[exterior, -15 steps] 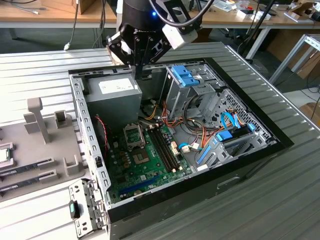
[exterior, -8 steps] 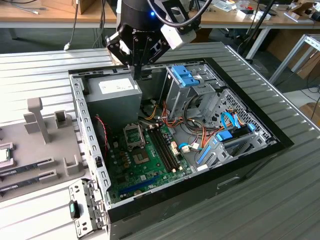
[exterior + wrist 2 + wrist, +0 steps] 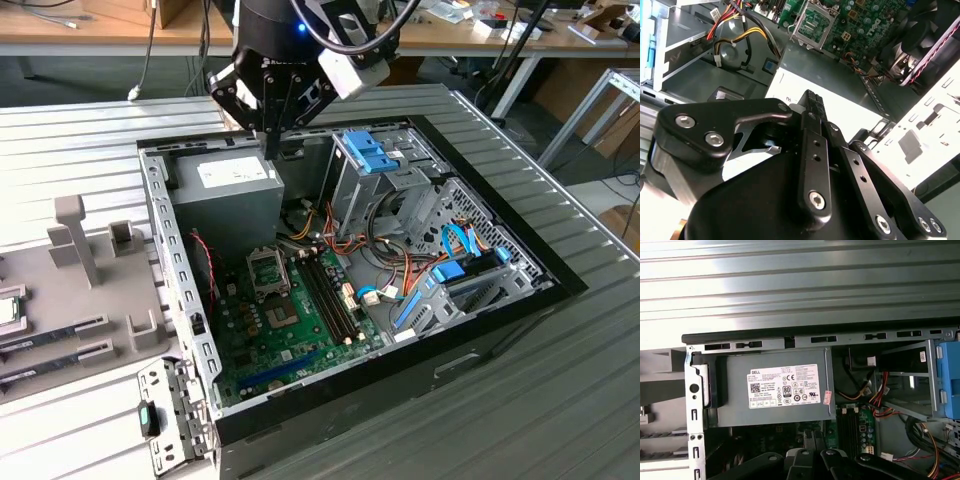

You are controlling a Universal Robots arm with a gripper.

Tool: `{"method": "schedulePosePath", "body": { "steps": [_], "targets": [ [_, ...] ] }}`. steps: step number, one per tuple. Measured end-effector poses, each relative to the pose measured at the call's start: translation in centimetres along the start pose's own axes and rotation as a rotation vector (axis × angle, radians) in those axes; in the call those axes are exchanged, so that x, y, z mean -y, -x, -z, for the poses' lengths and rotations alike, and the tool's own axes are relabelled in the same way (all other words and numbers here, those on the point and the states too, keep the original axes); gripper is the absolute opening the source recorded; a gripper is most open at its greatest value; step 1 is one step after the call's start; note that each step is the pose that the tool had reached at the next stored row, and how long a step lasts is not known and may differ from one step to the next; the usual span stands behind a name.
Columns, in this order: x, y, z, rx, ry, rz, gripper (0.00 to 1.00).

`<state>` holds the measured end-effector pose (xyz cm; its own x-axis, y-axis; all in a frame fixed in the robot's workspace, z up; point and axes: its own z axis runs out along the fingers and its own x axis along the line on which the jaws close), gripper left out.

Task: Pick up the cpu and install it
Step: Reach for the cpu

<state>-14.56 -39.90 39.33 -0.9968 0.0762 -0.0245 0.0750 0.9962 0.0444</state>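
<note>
**Pincer over the power supply, cpu unclaimed**

The arm points the pincer (image 3: 268, 148) straight down just above the power supply (image 3: 225, 195), its fingers pressed together on nothing. The cpu (image 3: 8, 308) lies flat on the grey tray (image 3: 60, 290), well apart from the power supply, probably staged there for grasping.

Green motherboard (image 3: 290, 325); grey power supply (image 3: 225, 215), white label (image 3: 238, 172); blue drive brackets (image 3: 365, 152); black gripper (image 3: 268, 148); silver ribbed table (image 3: 80, 140).

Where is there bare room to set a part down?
Bare table on the exterior view's right of the case, and beyond the tray at that view's left. Crowded: inside the case, on the tray.
</note>
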Motion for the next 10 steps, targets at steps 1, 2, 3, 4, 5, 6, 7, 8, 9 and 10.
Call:
{"method": "schedulePosePath", "body": {
  "steps": [1,2,3,4,5,6,7,8,9,10],
  "targets": [
    [0.00,-0.05,0.00,0.0000,0.0000,0.000,0.11],
    [0.00,-0.07,0.00,-0.0001,0.0000,0.000,0.11],
    [0.01,-0.14,0.00,0.0000,0.0000,0.000,0.11],
    [0.01,-0.20,0.01,0.0000,0.0000,0.000,0.11],
    [0.02,-0.27,0.01,0.0000,0.0000,0.000,0.11],
    [0.02,-0.30,0.01,0.0000,0.0000,0.000,0.11],
    [0.02,-0.33,0.01,0.0000,0.0000,0.000,0.11],
    [0.03,-0.40,0.01,0.0000,0.0000,0.000,0.11],
    [0.03,-0.46,0.01,0.0000,0.0000,0.000,0.11],
    [0.04,-0.51,0.01,0.0000,0.0000,0.000,0.11]
  ]
}}
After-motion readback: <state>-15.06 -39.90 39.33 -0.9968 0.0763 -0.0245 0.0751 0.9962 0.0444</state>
